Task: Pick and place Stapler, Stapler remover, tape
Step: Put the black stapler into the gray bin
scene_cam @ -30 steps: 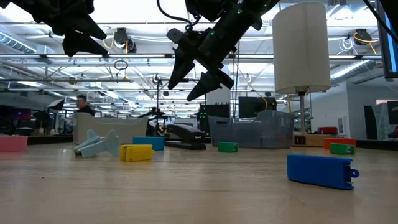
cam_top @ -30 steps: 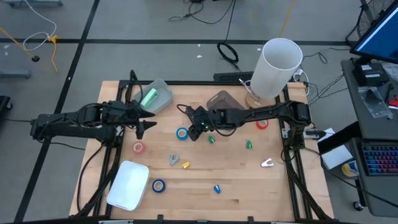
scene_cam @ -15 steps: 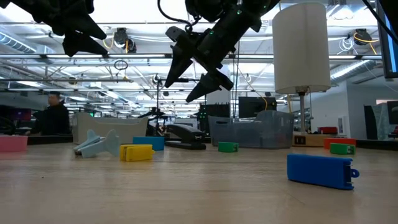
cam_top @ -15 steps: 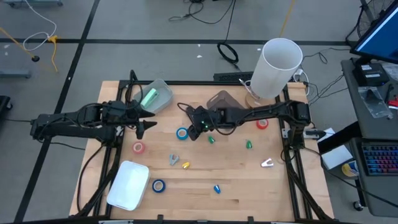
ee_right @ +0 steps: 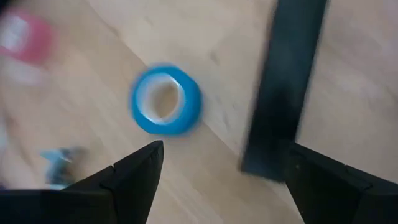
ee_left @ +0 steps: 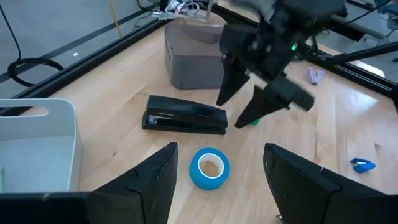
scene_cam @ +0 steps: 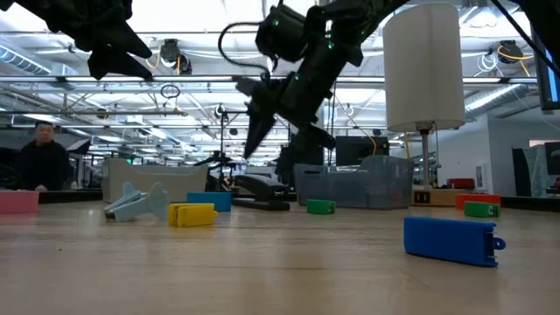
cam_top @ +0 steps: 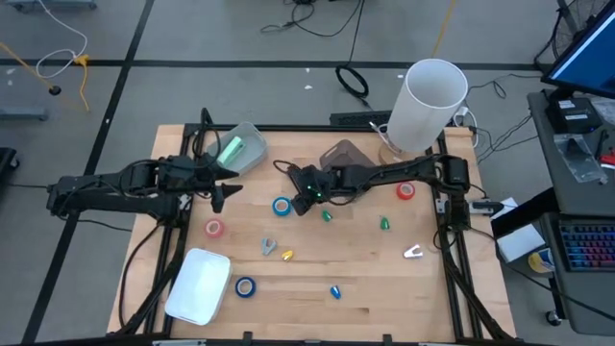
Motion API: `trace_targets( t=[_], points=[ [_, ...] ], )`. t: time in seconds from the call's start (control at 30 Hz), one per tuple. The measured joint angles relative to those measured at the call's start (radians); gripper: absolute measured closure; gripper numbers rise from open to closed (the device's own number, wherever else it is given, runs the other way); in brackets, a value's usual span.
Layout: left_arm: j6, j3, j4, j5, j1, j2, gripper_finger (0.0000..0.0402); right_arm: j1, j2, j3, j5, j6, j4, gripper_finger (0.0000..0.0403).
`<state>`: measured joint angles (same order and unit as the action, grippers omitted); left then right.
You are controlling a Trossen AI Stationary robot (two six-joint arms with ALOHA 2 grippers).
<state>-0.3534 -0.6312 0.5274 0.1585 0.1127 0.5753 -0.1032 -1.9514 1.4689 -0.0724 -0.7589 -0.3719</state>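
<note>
The right gripper (cam_top: pixel 306 195) is hovering with fingers spread wide and holding nothing, just at 2 o'clock of the blue tape roll (cam_top: pixel 281 206) and short of the black stapler (ee_left: pixel 185 116), which is lying a little farther toward 12 o'clock near the table's centre. The roll is judged light, stiff and smooth-sided, best pinched across its outer wall or through the open core. The left gripper (cam_top: pixel 219 187) is waiting open at 9 o'clock, with the clear bin (cam_top: pixel 246 146) beyond it.
</note>
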Motion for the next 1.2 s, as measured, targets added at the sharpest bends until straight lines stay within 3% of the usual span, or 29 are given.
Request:
trace_targets(
  t=[1.03, 1.2],
  points=[
    [0.01, 0.0, 0.001, 0.0, 0.0, 0.001, 0.0167, -0.009, -0.019, 0.004, -0.012, -0.007, -0.018, 0.01],
    [0.009, 0.0, 0.001, 0.0, 0.0, 0.001, 0.0167, -0.011, -0.02, 0.004, -0.068, 0.013, -0.043, 0.0099]
  ],
)
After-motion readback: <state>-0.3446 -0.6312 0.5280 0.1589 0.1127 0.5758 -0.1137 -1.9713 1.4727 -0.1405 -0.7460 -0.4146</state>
